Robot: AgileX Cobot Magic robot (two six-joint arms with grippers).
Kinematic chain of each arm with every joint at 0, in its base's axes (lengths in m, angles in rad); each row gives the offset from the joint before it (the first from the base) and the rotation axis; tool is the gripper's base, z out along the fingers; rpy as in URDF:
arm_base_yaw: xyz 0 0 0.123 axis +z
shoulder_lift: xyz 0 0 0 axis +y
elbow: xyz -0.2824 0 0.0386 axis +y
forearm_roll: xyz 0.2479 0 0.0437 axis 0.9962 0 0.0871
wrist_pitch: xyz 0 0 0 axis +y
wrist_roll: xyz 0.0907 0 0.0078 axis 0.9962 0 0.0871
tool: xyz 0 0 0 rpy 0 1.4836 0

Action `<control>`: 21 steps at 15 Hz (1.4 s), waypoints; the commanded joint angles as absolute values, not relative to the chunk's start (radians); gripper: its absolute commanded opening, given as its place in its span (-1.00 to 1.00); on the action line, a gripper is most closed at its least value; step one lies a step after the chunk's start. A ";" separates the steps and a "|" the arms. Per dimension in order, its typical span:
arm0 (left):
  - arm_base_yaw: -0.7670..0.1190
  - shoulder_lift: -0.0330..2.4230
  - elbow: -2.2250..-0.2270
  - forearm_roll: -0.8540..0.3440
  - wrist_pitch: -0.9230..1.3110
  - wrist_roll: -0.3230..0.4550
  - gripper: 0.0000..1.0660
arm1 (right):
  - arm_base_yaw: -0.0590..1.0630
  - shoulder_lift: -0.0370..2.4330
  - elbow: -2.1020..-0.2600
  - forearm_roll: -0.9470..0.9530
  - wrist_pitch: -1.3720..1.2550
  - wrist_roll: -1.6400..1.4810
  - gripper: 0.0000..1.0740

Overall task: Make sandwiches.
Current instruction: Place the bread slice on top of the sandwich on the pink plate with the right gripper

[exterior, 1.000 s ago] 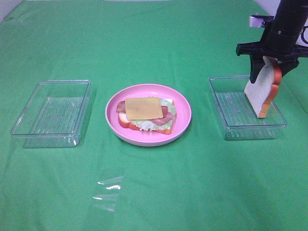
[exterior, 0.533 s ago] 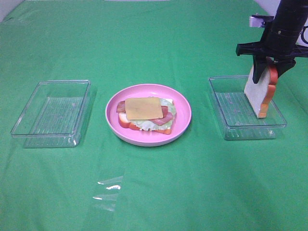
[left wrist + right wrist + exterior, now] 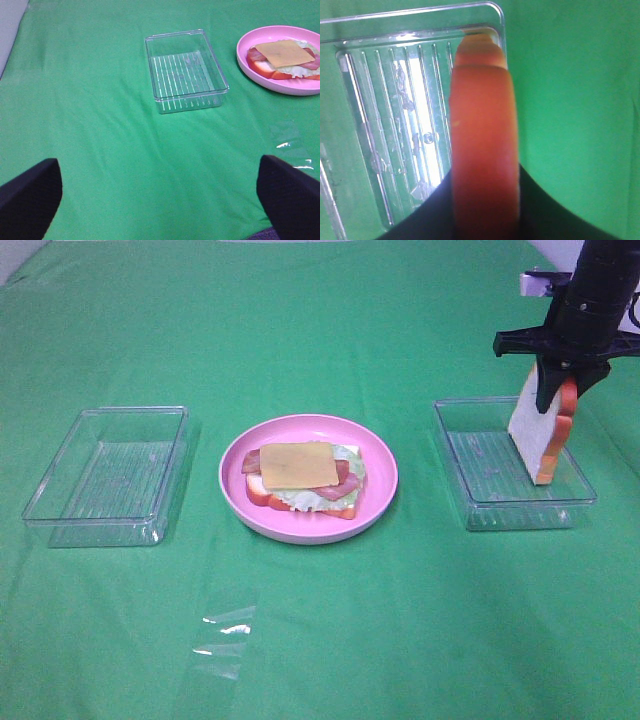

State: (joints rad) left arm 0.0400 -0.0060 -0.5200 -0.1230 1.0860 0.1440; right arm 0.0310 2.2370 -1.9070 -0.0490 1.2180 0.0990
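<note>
A green cloth [image 3: 330,640] covers the whole table, lightly creased. Nearest the camera lies a scrap of clear film [image 3: 222,638], flat on the cloth in front of the plate.

Further back three containers stand in a row. On the left is a clear tray [image 3: 60,502], ribbed on its floor, with nothing in it. In the middle is a pink plate [image 3: 384,475] holding an open sandwich stack: a bread slice [image 3: 262,496] at the bottom, lettuce [image 3: 330,497] and bacon [image 3: 343,478] showing at the edges, and a cheese square [image 3: 297,464] on top. On the right is a second clear tray [image 3: 470,502], also ribbed.

Over that right tray the right gripper [image 3: 556,375] is clamped on the top edge of a second bread slice [image 3: 535,435], which hangs upright and slightly tilted, its lower end inside the tray; whether it touches the floor cannot be told. The right wrist view shows its orange crust edge-on between the dark fingers.

The left gripper [image 3: 160,200] hangs over bare cloth near the left tray, its jaws spread wide and holding nothing.

At the far left corner a strip of grey surface [image 3: 18,258] shows beyond the cloth. No writing or labels can be read anywhere.
</note>
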 commanded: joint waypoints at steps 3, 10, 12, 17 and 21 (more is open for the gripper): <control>0.036 -0.020 -0.517 -0.132 1.077 0.140 0.83 | 0.032 2.149 -1.909 0.026 1.338 0.093 -1.00; 0.036 -0.020 -0.517 -0.132 1.077 0.140 0.83 | 0.033 1.964 -1.875 0.538 1.280 -0.059 -1.00; 0.036 -0.020 -0.517 -0.132 1.077 0.140 0.83 | 0.033 1.957 -1.807 0.771 1.225 -0.170 -1.00; 0.036 -0.020 -0.517 -0.132 1.077 0.140 0.83 | 0.035 1.957 -1.497 1.162 1.136 -0.454 -1.00; 0.036 -0.020 -0.517 -0.132 1.077 0.140 0.83 | 0.074 2.003 -1.410 1.188 1.099 -0.452 -1.00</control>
